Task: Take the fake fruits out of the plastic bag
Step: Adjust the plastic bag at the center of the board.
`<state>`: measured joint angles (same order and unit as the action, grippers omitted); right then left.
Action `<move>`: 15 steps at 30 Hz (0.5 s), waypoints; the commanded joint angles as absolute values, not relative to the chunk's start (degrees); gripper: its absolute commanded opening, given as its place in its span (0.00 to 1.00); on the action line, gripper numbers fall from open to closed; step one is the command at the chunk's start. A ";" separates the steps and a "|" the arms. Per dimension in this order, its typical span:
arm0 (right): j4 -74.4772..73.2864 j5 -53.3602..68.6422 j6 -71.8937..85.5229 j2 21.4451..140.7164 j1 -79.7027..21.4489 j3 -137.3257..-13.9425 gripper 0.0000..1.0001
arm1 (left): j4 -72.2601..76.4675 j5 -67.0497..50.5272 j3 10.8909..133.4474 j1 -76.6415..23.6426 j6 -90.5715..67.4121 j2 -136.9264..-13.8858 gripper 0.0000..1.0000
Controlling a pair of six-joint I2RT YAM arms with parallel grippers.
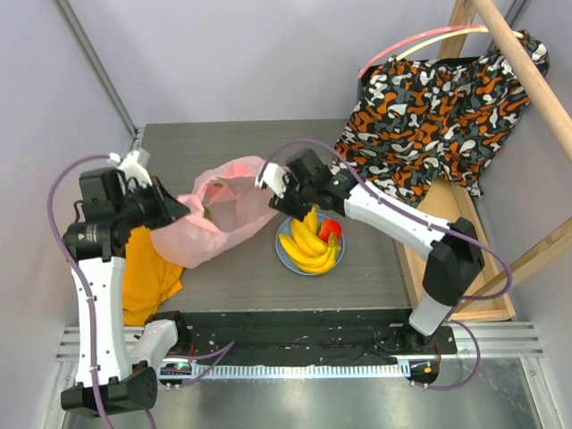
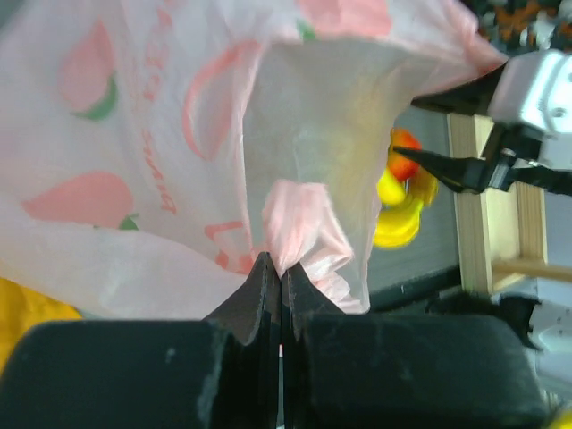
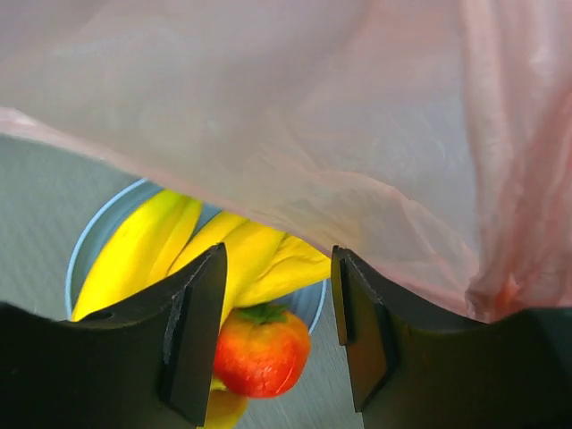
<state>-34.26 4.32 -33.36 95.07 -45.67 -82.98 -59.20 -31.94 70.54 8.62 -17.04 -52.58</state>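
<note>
Two fake fruits, the banana bunch (image 1: 308,243) and the red one (image 1: 331,229), lie on the plate (image 1: 282,253) beside the plastic bag (image 1: 210,228) on the desk (image 1: 241,288). Your left pincer (image 2: 281,268) is clamped on a fold of its thin, limp film; your right pincer (image 3: 279,261) hangs open and empty over the plate. Grip light, glossy fruit across the middle.

Soft, even light from above fills the overhead view and leaves only faint shadows on the grey surface (image 1: 232,277). Close to both wrist lenses the plastic bag (image 3: 313,107) glows and blurs. The left pincer (image 2: 281,273) reads as featureless black, while the banana bunch (image 3: 170,246) is fairly sharp.
</note>
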 commanded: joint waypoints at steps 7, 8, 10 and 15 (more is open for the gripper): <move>-28.12 -0.35 -20.74 107.83 -39.73 -100.18 0.63 | -47.72 -10.74 84.29 9.23 -23.38 -54.14 0.00; -28.04 -2.27 -20.39 109.41 -39.38 -101.59 0.64 | -48.33 -9.33 84.90 9.23 -23.38 -54.40 0.00; -27.60 -2.63 -19.52 113.19 -37.89 -105.02 0.67 | -50.18 -5.99 85.51 9.23 -21.72 -54.58 0.00; -27.95 -1.68 -22.57 122.59 -34.46 -116.07 0.70 | -52.99 -5.09 85.08 9.23 -18.72 -53.53 0.00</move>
<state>-28.88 -0.82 -21.43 117.51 -37.30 -107.18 -51.83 -8.60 84.01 8.82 -21.17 -54.50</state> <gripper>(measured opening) 0.690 0.016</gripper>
